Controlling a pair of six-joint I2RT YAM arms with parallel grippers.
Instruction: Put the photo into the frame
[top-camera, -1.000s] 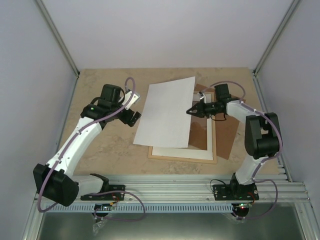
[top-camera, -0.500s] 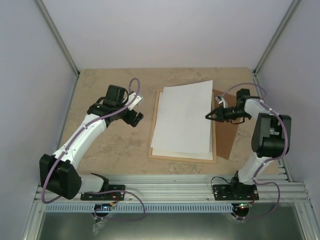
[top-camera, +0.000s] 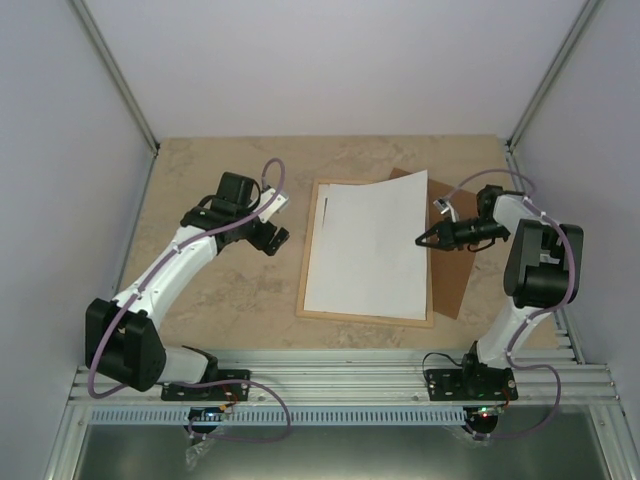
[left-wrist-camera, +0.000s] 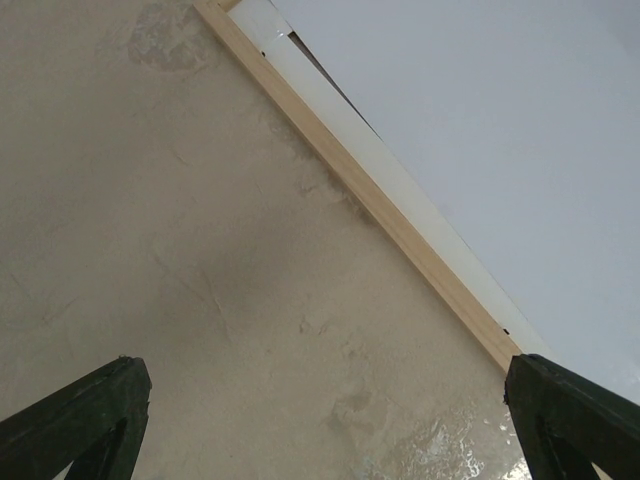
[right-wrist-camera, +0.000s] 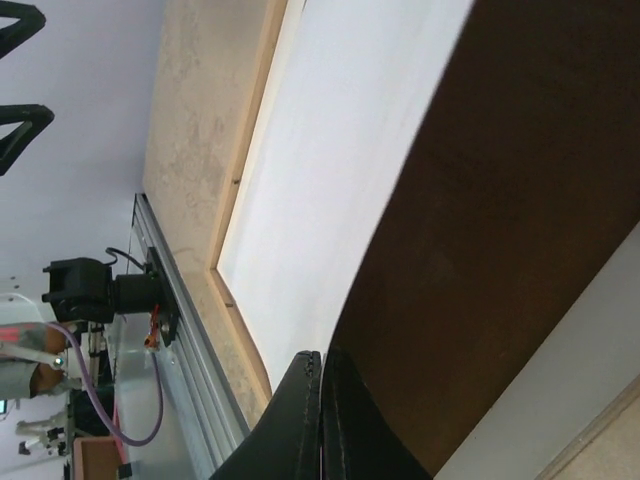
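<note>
frame (top-camera: 365, 318): lying flat on the table (top-camera: 220, 290), a bit right of centre. Its wooden slats peek out along the left, top and bottom edges, and a bit at the lower right.
white sheet (top-camera: 365, 245): is held up over the frame by its right edge and covers nearly all of it. Its top right corner hangs over the brown board (top-camera: 455, 270).
photo: honestly can't tell. The sheet shows plain white and no printed side is visible, so it may or may not be the print face down.
mat strip (left-wrist-camera: 345, 125): thin white band between the sheet's edge and the left slat, seen in the left wrist view.
right claw (top-camera: 421, 241): fingers pressed together right at the sheet's right edge. The paper is pinched between them.
left claw (top-camera: 273, 240): spread wide, above bare table just left of the frame, touching nothing.
vs a second ago: the sheet was lifted and skewed out past the frame's left side, with the mat and a brown window showing underneath. Now it's swung back over the frame, and the right claw has moved from mid-frame out to the right edge.
</note>
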